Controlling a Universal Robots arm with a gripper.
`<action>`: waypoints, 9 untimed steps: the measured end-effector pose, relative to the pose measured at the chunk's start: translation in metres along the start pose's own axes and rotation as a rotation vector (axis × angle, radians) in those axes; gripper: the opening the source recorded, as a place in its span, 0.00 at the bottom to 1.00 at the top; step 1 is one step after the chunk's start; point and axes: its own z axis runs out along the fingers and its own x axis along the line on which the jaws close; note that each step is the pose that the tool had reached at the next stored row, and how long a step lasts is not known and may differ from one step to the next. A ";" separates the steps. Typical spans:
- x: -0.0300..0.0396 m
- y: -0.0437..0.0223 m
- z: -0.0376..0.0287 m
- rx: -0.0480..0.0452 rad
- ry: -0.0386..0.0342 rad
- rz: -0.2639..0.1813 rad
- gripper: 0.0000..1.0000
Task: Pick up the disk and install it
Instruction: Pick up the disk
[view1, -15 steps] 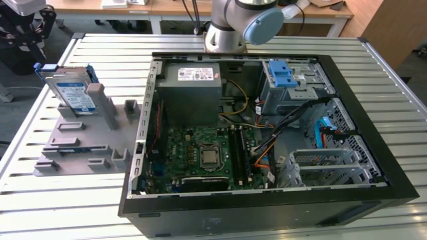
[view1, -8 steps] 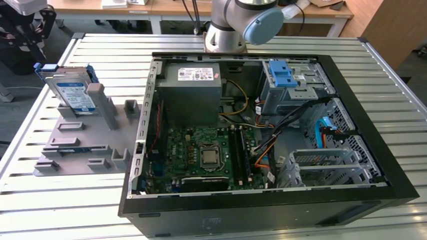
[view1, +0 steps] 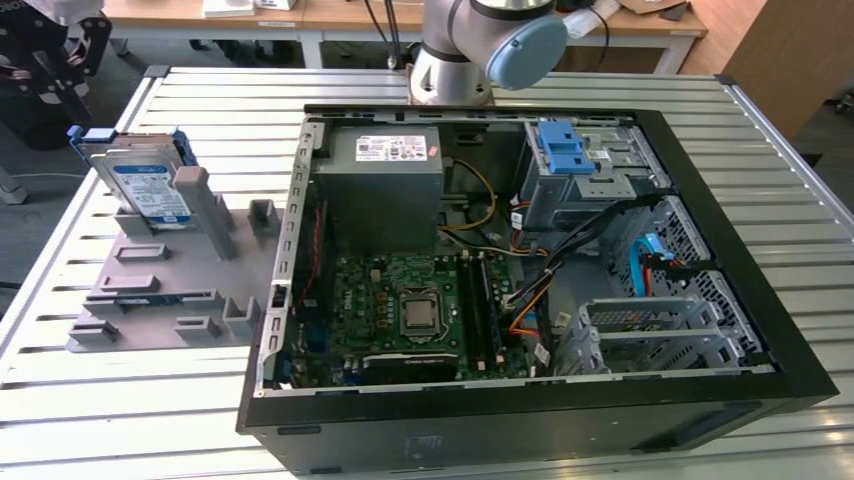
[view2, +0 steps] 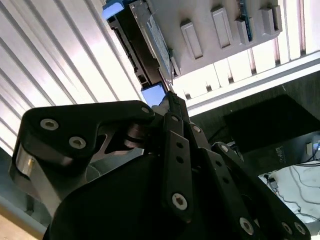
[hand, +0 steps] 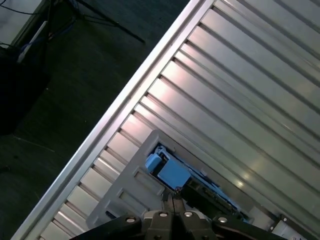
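Exterior view: the disk (view1: 144, 185) stands on edge in a grey holder (view1: 160, 290) on the slatted metal counter (view1: 80, 420), at the exterior view's left and just beside the open PC case (view1: 534, 425) but apart from it. Label faces the camera, w/ blue rails along the sides. The case lies on its side, lid off. Inside are the motherboard (view1: 400, 310), a grey PSU box (view1: 380, 190) w/ a white sticker, a blue ridged latch (view1: 563, 150) at the far side, and a metal drive cage (view1: 654, 330) at the exterior view's right. The arm's base and a blue-capped joint (view1: 521, 45) sit behind the case.

Second wrist view: black jaws seen from behind the linkages, pressed together and holding nothing. One fingertip (view2: 171, 102) is lined up w/ the disk's (view2: 142, 45) near blue corner. Cannot tell if it touches. The disk is seen edge-on in the holder (view2: 220, 30), w/ counter slats beside it.

First wrist view: looking down past the shut tips (hand: 170, 200). The disk's blue rail end (hand: 172, 172) is just ahead of them, w/ the holder (hand: 132, 185) around it. The counter's edge runs diagonally, w/ dark floor (hand: 60, 90) and cables beyond it.
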 end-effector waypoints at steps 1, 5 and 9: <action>0.0000 0.0000 0.0000 0.0001 0.0007 -0.018 0.11; 0.0000 0.0000 0.0001 0.0006 0.0035 -0.091 0.11; 0.0000 0.0000 0.0001 0.0009 0.0054 -0.141 0.11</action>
